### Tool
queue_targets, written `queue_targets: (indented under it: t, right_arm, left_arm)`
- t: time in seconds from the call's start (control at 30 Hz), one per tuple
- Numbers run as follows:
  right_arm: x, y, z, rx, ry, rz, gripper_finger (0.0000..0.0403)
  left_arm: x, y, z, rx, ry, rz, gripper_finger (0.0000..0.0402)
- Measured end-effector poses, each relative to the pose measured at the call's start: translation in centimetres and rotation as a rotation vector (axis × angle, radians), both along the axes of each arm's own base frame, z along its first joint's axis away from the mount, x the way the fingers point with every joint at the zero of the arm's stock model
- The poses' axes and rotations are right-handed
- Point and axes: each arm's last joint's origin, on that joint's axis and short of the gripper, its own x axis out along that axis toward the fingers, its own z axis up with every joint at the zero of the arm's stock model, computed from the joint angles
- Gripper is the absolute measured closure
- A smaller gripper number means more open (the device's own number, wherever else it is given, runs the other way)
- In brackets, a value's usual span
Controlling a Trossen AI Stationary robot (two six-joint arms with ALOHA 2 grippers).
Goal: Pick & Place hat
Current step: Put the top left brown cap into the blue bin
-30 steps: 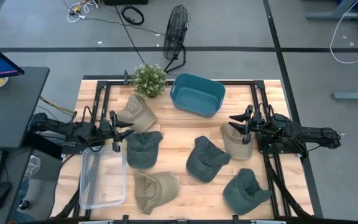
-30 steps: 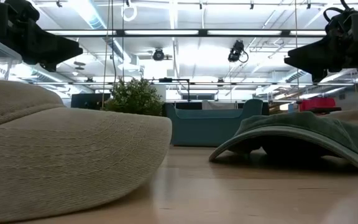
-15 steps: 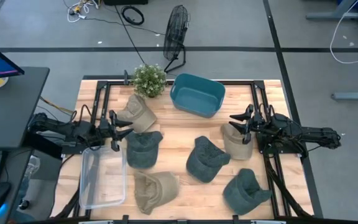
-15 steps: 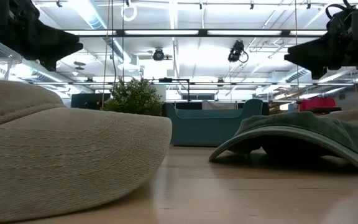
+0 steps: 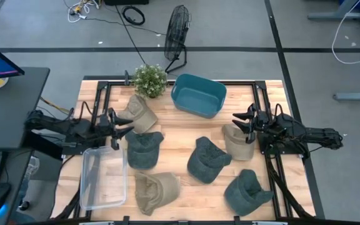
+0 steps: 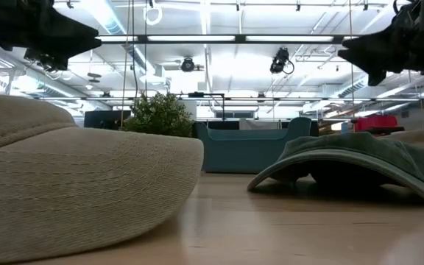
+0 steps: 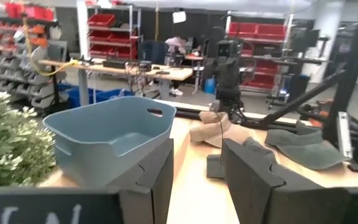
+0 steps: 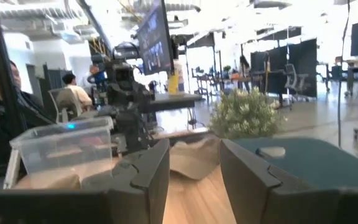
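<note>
High view: the bench (image 5: 180, 140) carries six hats. A tan hat (image 5: 138, 114) lies near the plant (image 5: 150, 80), a dark green hat (image 5: 144, 150) just below it, a second tan hat (image 5: 155, 190) at the front edge, a dark hat (image 5: 206, 159) at centre, another dark hat (image 5: 245, 191) at front right, and a tan hat (image 5: 236, 142) on the right. A teal bin (image 5: 197, 95) stands at the back beside the plant; a clear tub (image 5: 103, 178) sits at front left. The left pincer (image 5: 119, 129) hovers beside the tan hat near the plant, fingers apart and empty. The right pincer (image 5: 244, 128) hovers over the right tan hat, fingers apart and empty

Low view: a tan hat (image 6: 72, 188) fills the foreground left, a dark green hat (image 6: 348, 168) lies right, and the teal bin (image 6: 249, 147) and plant (image 6: 160, 114) stand behind. Both arms hang above, clear of the hats

Left wrist view: the left pincer (image 7: 194, 180) shows a gap between its fingers, with the teal bin (image 7: 114, 134) ahead

Right wrist view: the right pincer (image 8: 194, 177) is likewise spread, with the clear tub (image 8: 64, 146) and plant (image 8: 244, 115) ahead
</note>
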Motion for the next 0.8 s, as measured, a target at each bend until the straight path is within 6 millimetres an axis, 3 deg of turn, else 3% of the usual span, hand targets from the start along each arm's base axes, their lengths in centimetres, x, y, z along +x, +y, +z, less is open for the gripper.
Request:
queue_targets:
  t: [0.2, 0.37, 0.6, 0.8]
  right_arm:
    - [-0.1, 0.1, 2.0, -0.015, -0.017, 0.024, 0.0257]
    - [0.7, 0.0, 4.2, -0.02, 0.093, 0.022, 0.0257]
    - [3.6, -0.2, 6.0, -0.008, 0.28, 0.024, 0.0257]
    - [6.6, -0.5, 6.3, 0.006, 0.413, 0.026, 0.0256]
  left_arm:
    - [0.7, -0.1, 1.2, -0.082, 0.049, 0.03, 0.0262]
    - [1.3, -0.2, 3.2, -0.073, 0.105, 0.055, 0.0262]
    - [2.7, 0.4, 4.5, -0.133, 0.258, 0.174, 0.0262]
    - [4.2, 2.2, 5.9, -0.237, 0.354, 0.362, 0.0262]
